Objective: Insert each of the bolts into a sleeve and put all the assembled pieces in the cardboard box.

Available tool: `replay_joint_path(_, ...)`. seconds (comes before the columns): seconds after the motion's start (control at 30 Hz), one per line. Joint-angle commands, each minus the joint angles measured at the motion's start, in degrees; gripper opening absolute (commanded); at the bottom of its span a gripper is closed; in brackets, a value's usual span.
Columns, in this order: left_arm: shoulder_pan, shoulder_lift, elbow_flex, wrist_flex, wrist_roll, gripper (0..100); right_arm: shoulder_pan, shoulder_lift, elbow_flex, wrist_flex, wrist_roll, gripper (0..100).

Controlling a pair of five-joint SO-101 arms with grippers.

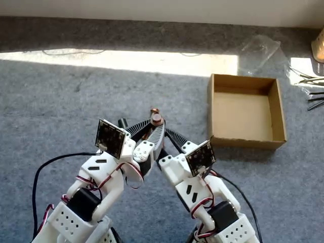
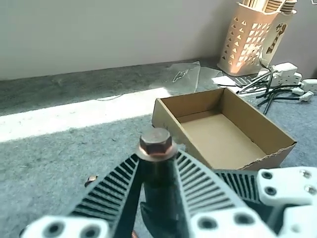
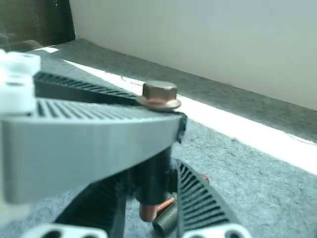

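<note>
The two arms meet at mid-carpet, left of the box. The left end effector is closed narrowly on a dark sleeve, held upright above the carpet. A bolt sits in the sleeve, its hex head and flange resting on the sleeve's top and its copper tip showing below the sleeve's lower end. The right end effector is at the sleeve's lower part, coming in from the box side; it grips the sleeve. On the carpet under the held piece lie a second sleeve and a loose bolt, close together. The box stands open, well apart from both end effectors. Beyond it lie a clear plastic bag, a perforated holder and cables. A strip of sunlight crosses the carpet behind the arms.
</note>
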Motion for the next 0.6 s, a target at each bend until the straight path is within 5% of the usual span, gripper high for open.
replay_joint_path(0.0,-0.1,0.1,-0.7,-0.3,1.1,22,-0.1,-0.7,7.0,-0.1,0.7,0.5)
replay_joint_path(0.33,-0.2,0.0,-1.9,-0.3,0.7,25,-0.1,-0.7,7.0,-0.1,0.7,0.5)
replay_joint_path(0.57,-0.3,0.0,-3.1,-0.3,-8.3,25,-0.1,-0.7,7.1,-0.1,0.7,0.5)
